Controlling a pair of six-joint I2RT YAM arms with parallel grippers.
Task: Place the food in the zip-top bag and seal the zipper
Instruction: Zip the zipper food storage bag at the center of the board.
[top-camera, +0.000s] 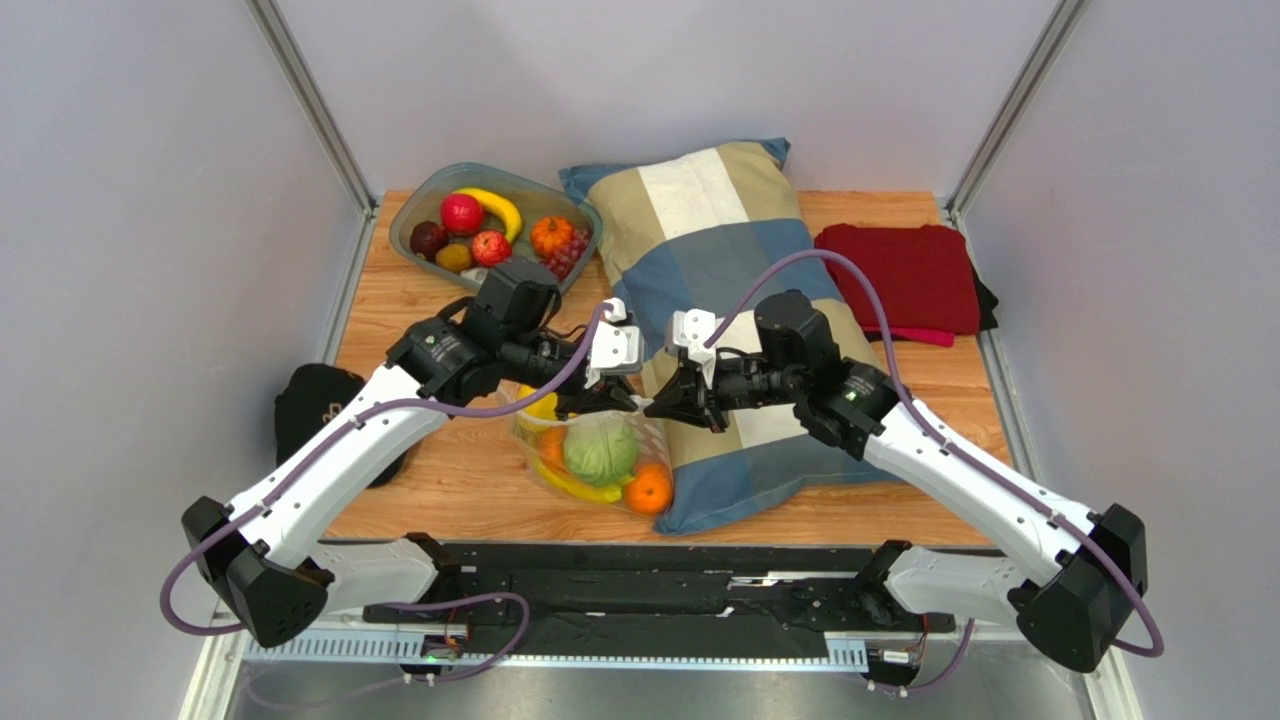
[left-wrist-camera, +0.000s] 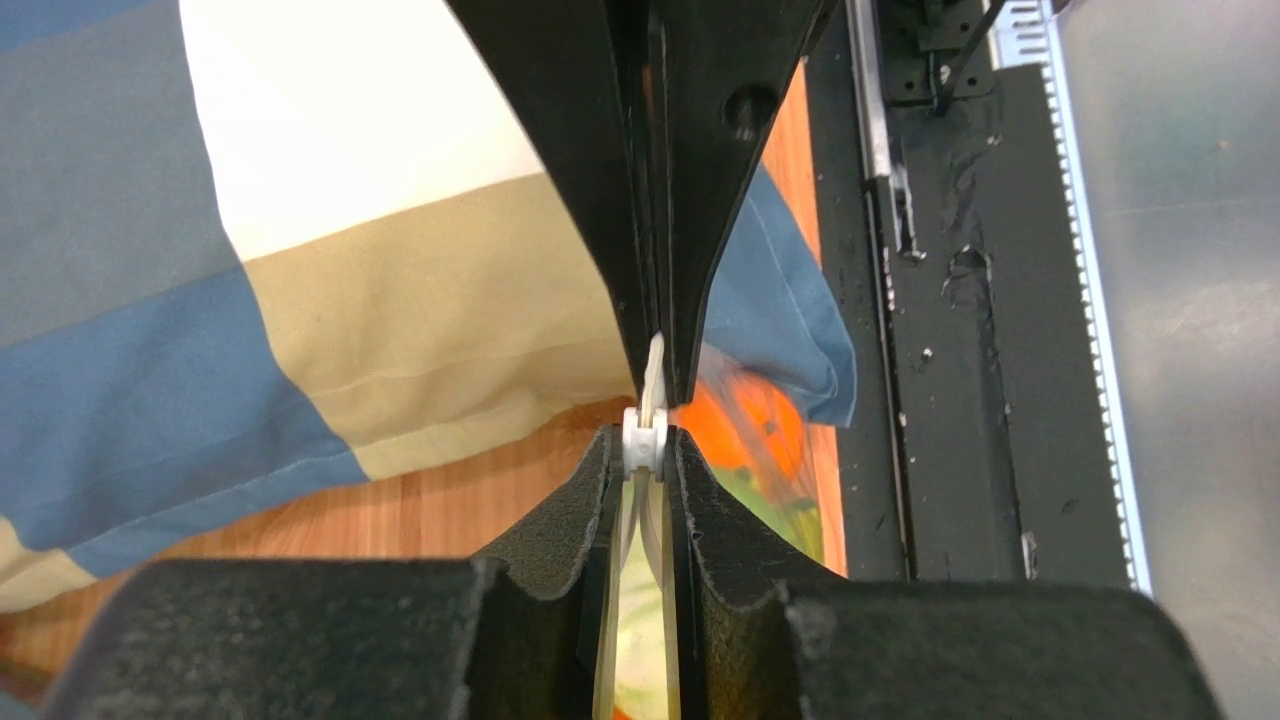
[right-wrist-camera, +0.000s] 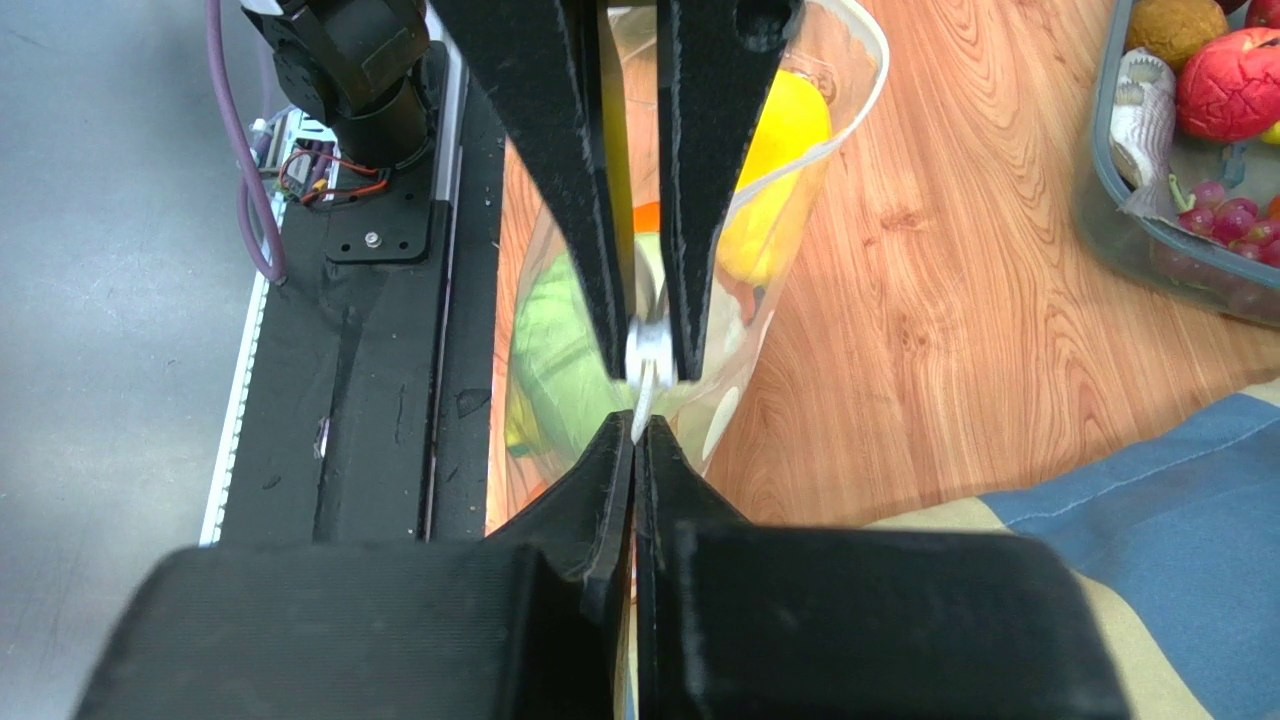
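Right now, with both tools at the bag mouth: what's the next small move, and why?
Probably draw the left tool along the mouth of the zip-top bag, away from the right tool. The left tool appears to pinch the white slider, the right tool clamps the mouth edge beside it, and food sits inside.

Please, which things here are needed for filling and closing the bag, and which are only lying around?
Needed: zip-top bag, its zipper, the cabbage, orange and banana inside it.
Lying around: the fruit in the grey bowl, pillow, red cloth, black object on the far left.
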